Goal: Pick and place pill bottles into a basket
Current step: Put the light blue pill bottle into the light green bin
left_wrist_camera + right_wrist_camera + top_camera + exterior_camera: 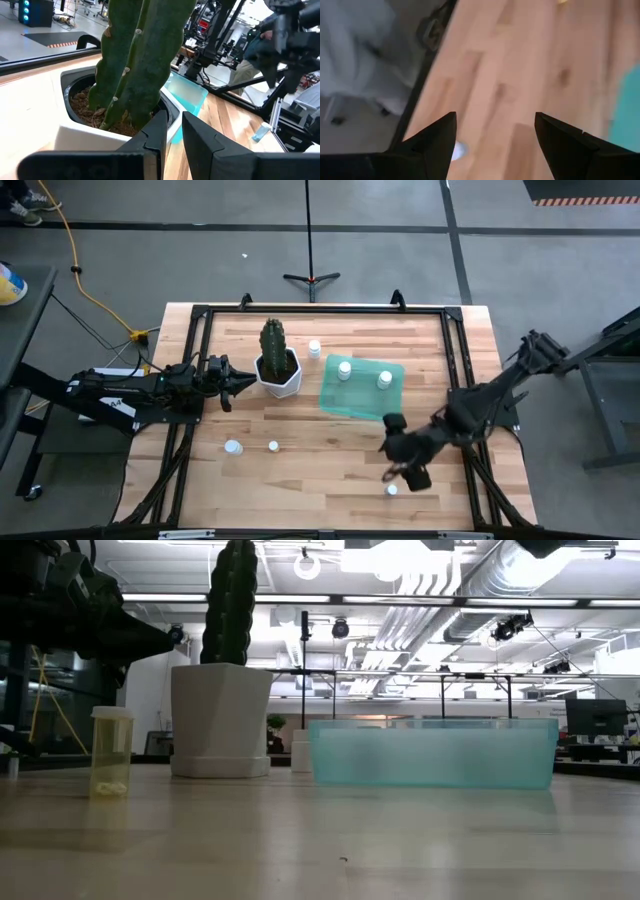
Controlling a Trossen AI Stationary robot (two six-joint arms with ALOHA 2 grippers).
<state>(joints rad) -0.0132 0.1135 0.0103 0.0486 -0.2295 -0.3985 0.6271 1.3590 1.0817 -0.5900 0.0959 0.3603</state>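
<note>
Translucent yellowish pill bottle (111, 752), upright.

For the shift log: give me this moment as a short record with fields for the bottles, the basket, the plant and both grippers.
bottles in basket: two
bottles on table: four; one behind the plant, two near the left front, one at the right front
basket: teal tray, right of the plant pot
plant: cactus in white pot, mid-table
left gripper: fingers nearly closed, empty, right beside the pot
right gripper: open, empty, above the right front bottle
</note>
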